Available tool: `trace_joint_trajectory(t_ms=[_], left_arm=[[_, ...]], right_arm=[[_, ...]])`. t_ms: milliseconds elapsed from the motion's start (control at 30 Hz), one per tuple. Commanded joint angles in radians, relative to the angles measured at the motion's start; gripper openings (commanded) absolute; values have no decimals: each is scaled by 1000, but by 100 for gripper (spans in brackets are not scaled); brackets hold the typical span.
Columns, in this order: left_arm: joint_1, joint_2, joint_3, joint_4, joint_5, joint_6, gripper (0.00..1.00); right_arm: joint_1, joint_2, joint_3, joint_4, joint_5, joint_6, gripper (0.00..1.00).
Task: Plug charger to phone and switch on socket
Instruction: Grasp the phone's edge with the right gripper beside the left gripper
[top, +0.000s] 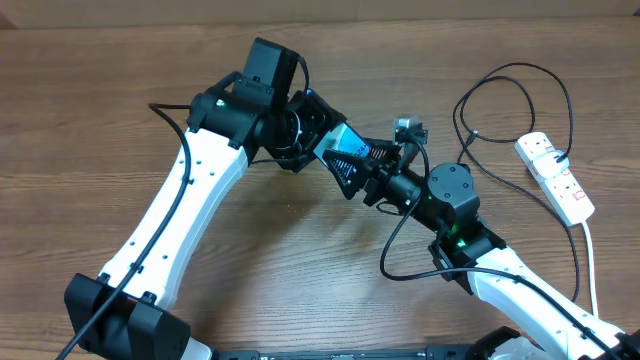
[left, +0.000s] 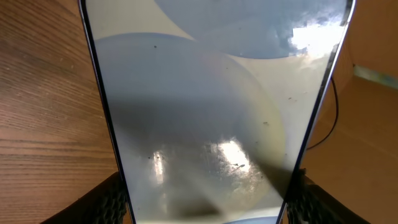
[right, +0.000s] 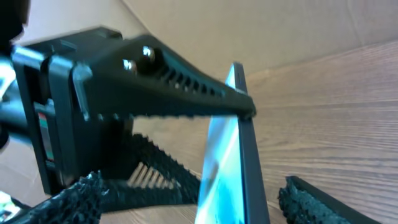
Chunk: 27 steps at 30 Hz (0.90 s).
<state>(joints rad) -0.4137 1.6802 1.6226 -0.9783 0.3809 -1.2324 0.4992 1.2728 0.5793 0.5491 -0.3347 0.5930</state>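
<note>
- L gripper (left: 211, 204): jaws closed onto the phone (left: 205, 112), one finger (left: 115, 200) on each long edge near its lower end; firm hold, screen faces L wrist cam.
- Phone is lifted off the surface (top: 120, 130), tilted, approx mid-frame in overhead view, between the two wrists.
- Phone screen in L wrist view: pale grey-blue w/ glare patches, dark edges; text not legible here.
- R gripper (right: 196, 202): jaws wide open, nothing held. Textured fingertips (right: 74, 199) sit either side of the phone's end, which is seen edge-on btwn them.
- Contact btwn R jaws and phone: can't tell, looks like a gap both sides.
- R wrist view also shows L gripper's finger from the side, reaching across to the phone's edge.
- Charger (top: 520, 68): thin black cable loops over the surface at upper R, running twd the socket (top: 557, 177); more of it curls near the R arm base. Plug tip: can't make out where it is, not visibly in either jaws.
- Socket lies flat on the surface at far R, well apart from phone and both grippers; white cord (top: 591, 262) trails down to frame bottom.
- Switch position: too small to tell.
</note>
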Motion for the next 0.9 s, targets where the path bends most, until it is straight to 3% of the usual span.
trace_joint_trajectory(t_ms=[0,667,867], left_arm=[[-13,-11,5,8,5,-13,33],[-35,-11,5,37,55,-24,33],[-41,-11,5,39,55,-25,34]], right_arm=[[6,-2,4,12,20,71,88],[6,85,3,122,20,166,73],[7,85,4,137,13,167,59]])
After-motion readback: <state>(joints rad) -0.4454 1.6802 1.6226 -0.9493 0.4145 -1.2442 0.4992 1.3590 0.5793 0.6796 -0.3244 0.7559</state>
